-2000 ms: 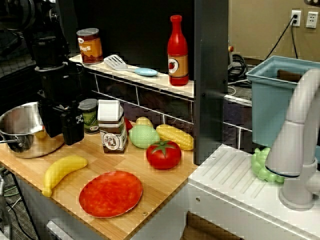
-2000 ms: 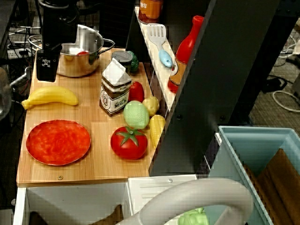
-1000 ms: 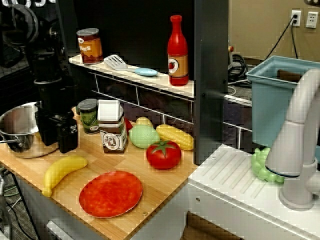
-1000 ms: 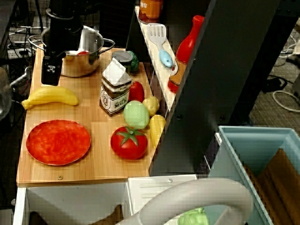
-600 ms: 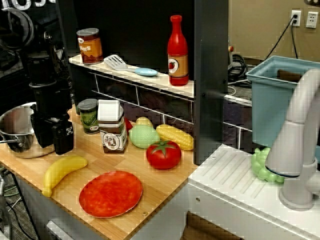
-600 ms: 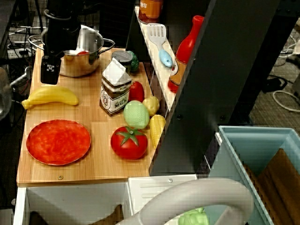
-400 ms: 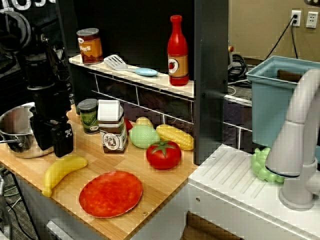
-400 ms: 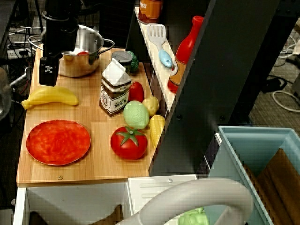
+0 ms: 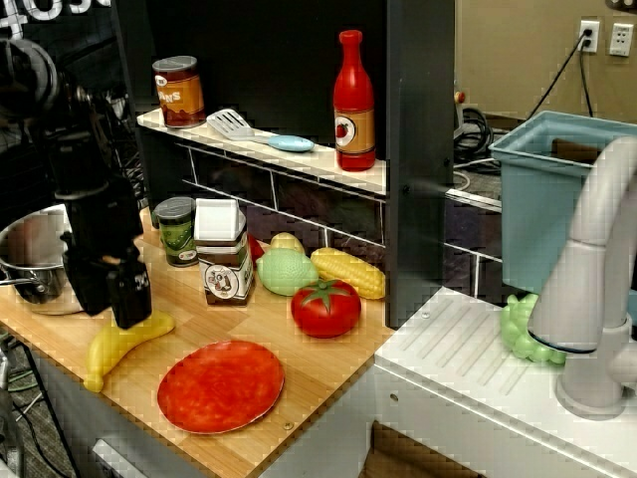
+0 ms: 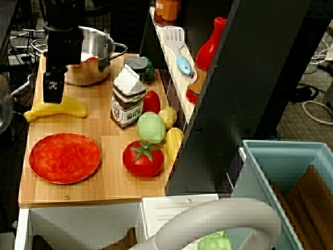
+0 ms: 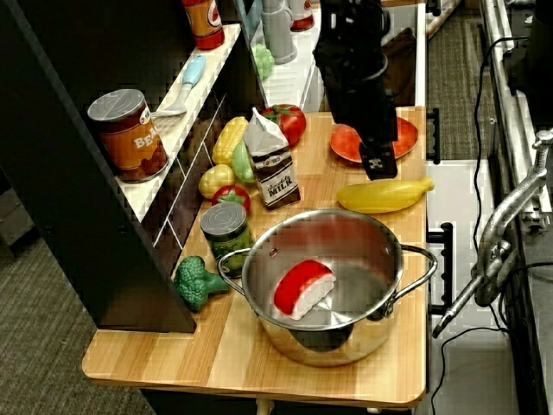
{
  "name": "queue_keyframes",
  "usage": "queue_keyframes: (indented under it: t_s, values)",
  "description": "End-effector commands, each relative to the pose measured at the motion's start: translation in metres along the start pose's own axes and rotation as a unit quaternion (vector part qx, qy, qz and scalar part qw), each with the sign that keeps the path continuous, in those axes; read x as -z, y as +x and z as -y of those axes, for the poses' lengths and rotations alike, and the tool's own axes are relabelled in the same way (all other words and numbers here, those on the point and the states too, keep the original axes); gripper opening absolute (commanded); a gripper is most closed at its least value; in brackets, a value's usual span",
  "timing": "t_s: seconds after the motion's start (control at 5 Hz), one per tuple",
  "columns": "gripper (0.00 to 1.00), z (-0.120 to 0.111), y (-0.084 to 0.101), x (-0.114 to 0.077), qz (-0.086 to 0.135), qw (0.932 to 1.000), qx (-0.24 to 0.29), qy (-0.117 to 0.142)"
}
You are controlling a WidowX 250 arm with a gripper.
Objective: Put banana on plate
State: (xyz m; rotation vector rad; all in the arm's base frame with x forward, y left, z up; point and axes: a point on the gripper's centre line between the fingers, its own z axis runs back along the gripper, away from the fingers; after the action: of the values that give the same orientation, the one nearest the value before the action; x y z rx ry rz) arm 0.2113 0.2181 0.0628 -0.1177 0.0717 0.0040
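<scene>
The front view had the plate (image 9: 220,385) nearest the counter's edge, bare and waiting. At its ten o'clock lay the banana (image 9: 121,345), flat on the wood, just beside the plate but not touching it. And right over the banana's fat end hung the gripper (image 9: 126,314), low, fingers pointing down! Whether it was spread or pinched, I could not tell; the black body hid the tips in every view.

The view from above put the gripper (image 10: 51,98) over the banana (image 10: 57,108) near its middle, with the plate (image 10: 64,157) at six o'clock from it. In the view from behind the pot, the gripper (image 11: 378,168) sat right at the banana's (image 11: 384,195) upper edge, the plate (image 11: 373,140) beyond it.

Further back stood the tomato (image 9: 325,307) at the plate's two o'clock, then the milk carton (image 9: 223,250), the corn (image 9: 348,272) and the steel pot (image 9: 42,261) at the arm's nine o'clock.

Nothing was lifted yet, so the risks were ahead. That banana looked smooth and curved: a pinch off its middle could squirt it sideways or let it swing and drop short of the plate. It lay close to the counter's edge too, so a nudge on the way down might roll it off.
</scene>
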Motion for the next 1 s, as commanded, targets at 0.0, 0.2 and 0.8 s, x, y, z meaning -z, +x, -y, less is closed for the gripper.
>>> queue_keyframes:
  t_s: [0.0, 0.2, 0.8]
  values:
    - [1.0, -0.002, 0.017, -0.002, 0.017, 0.9985, 0.0, 0.053]
    - [1.0, -0.006, 0.022, 0.013, 0.001, 0.9971, 0.004, 0.077]
    - [1.0, -0.014, 0.017, 0.019, -0.014, 0.9954, 0.012, 0.094]
